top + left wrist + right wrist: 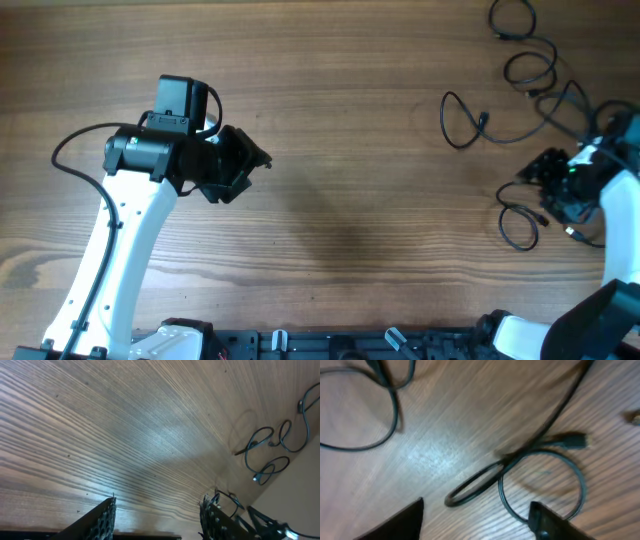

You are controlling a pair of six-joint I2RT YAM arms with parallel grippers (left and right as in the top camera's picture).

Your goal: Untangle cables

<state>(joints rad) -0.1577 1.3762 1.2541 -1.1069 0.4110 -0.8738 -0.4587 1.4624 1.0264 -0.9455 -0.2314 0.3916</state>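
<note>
The right tool (556, 188) is hovering wide open and empty over the tangled cables (535, 92) at the frame's right edge — probably lining up on the loop (579, 477) lying just ahead of its fingers (400, 522) — while the left tool (236, 170), likewise spread and empty, is hanging over the desk (350, 120) left of centre, well apart.

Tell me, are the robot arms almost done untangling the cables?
Just starting. Done: nothing, the cables lie looped and crossed together. In hand: the right gripper hovers open over them, gripping nothing. The left gripper hangs open over the table, far away. Left: all the untangling.
</note>
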